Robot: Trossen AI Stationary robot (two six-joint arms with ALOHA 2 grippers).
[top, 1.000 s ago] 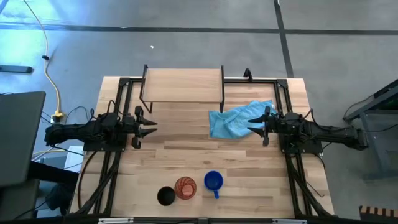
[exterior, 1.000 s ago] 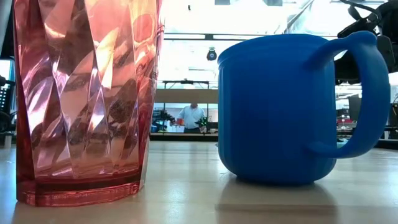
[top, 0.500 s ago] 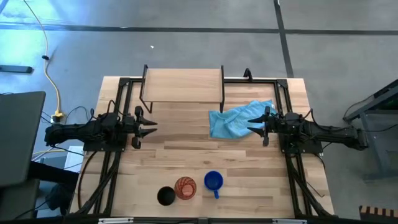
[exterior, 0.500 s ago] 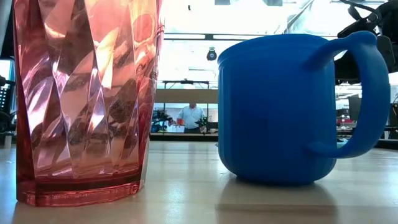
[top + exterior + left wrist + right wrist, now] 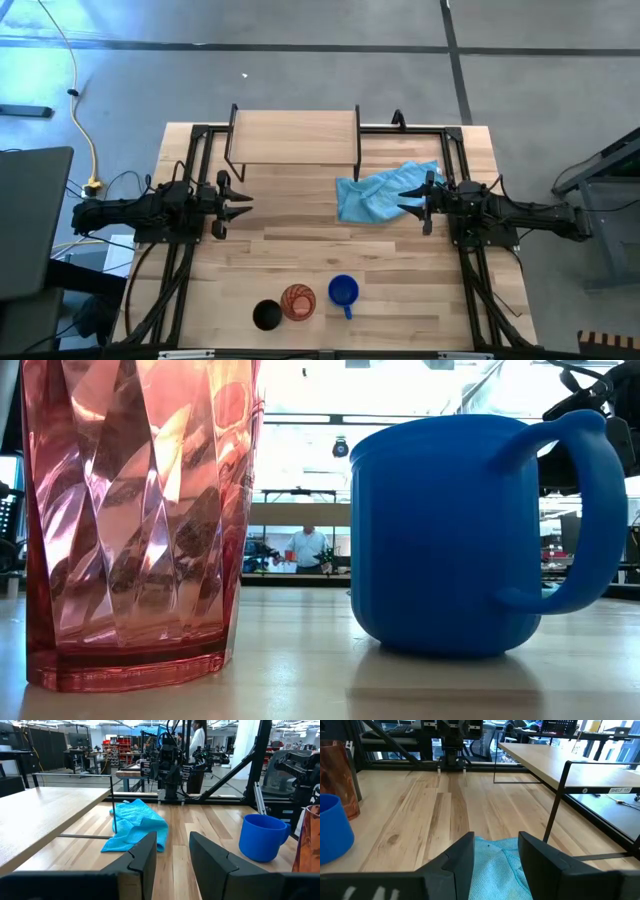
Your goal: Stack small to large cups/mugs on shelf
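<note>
Three cups stand upright in a row near the table's near edge: a black cup (image 5: 266, 315), a translucent orange-red tumbler (image 5: 298, 301) (image 5: 140, 520) and a blue mug (image 5: 343, 291) (image 5: 460, 535) with its handle toward the near edge. The wooden shelf (image 5: 293, 136) stands on black legs at the far edge, with nothing on it. My left gripper (image 5: 246, 205) (image 5: 172, 852) hovers open at the table's left side. My right gripper (image 5: 403, 201) (image 5: 496, 851) hovers open at the right side, above the edge of a light-blue cloth (image 5: 378, 192).
The light-blue cloth (image 5: 134, 824) lies crumpled right of the shelf. Black arm frames run along both table sides. Bare wood lies between the grippers and the cups. A person (image 5: 305, 545) shows far off in the room behind.
</note>
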